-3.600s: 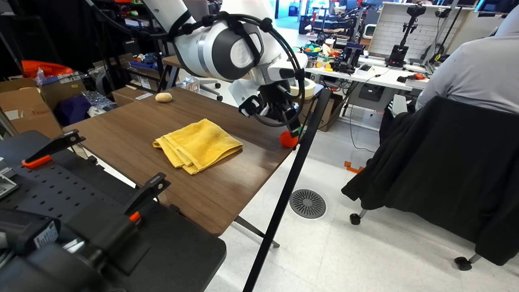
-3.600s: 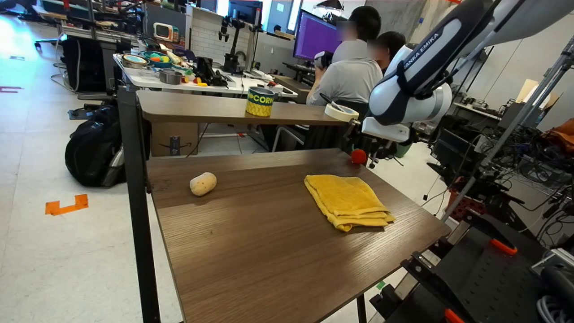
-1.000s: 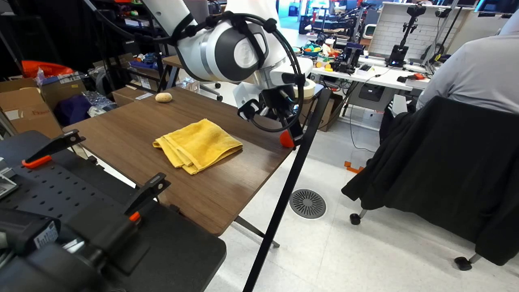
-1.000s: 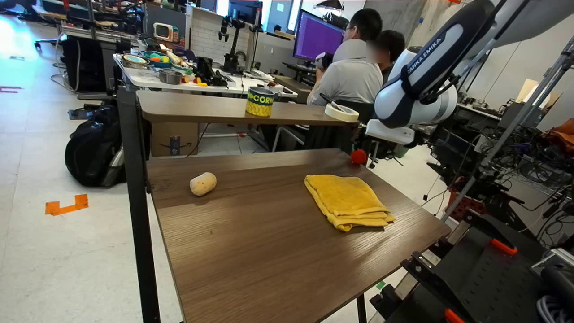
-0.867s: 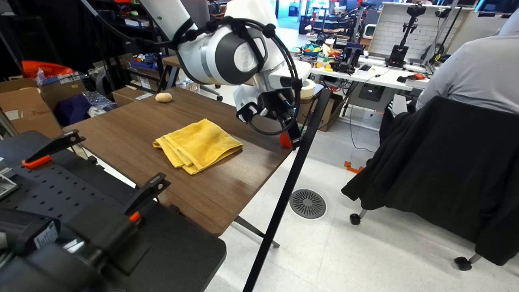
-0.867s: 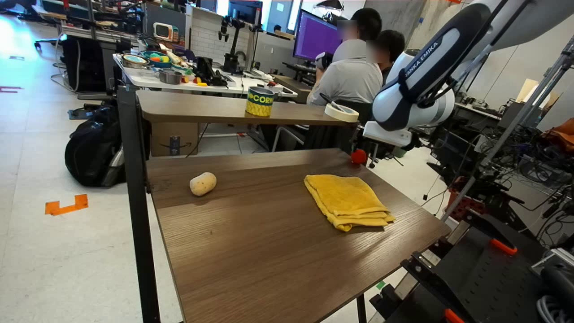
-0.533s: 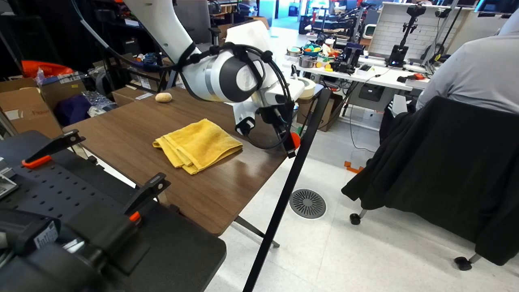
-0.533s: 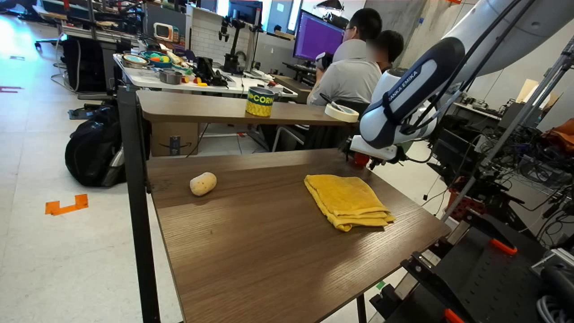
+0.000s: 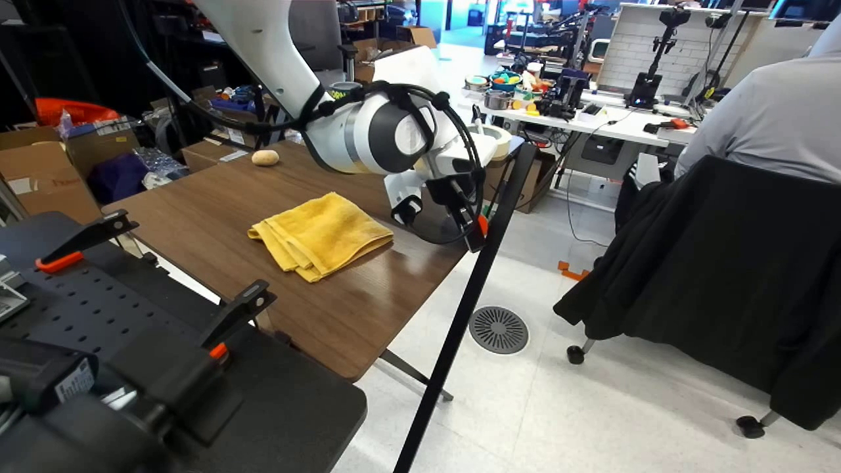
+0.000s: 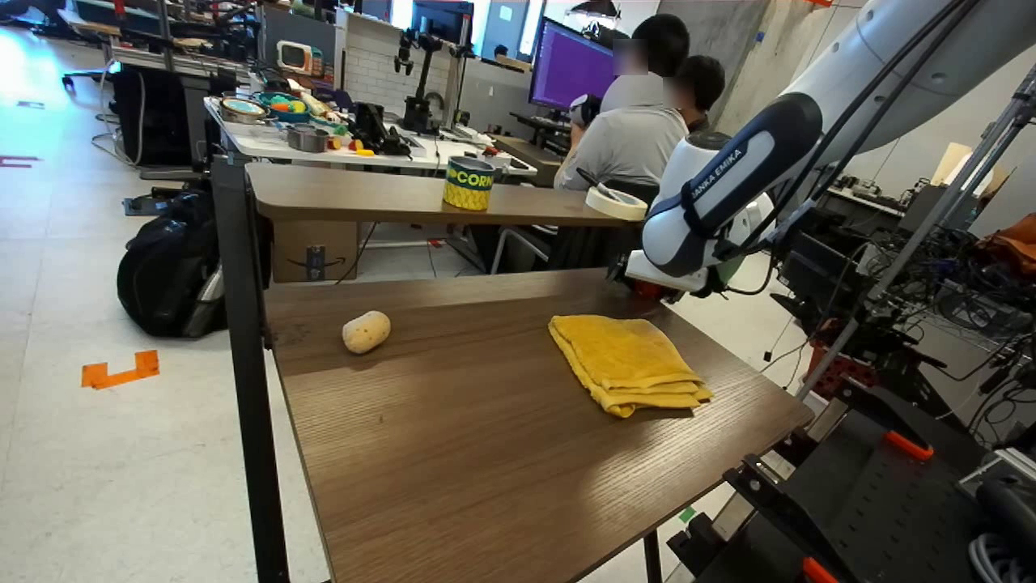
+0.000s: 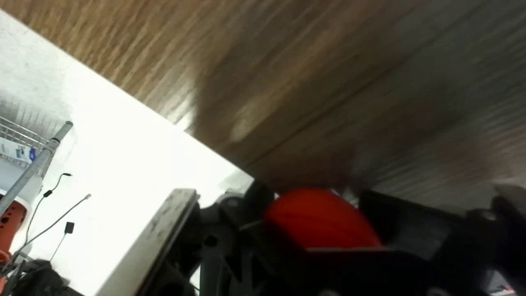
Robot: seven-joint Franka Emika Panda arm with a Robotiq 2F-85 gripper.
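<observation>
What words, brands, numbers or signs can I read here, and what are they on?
"CORN": on the yellow can.
"ANKA EMIKA": on the robot arm, first letter partly hidden.
Curved arrow, no readable word: on the brown carton.
Too blurred: red print on the cardboard box; small print on the white sticker.

I have brought my fingers (image 9: 474, 238) lower in both exterior views. The red ball (image 9: 484, 225), nearly whole at right of centre a few seconds ago in an exterior view, now shows only as a sliver at their right edge. My arm (image 9: 387, 135) has dropped too, uncovering the corn can (image 9: 344, 90) at upper centre.
</observation>
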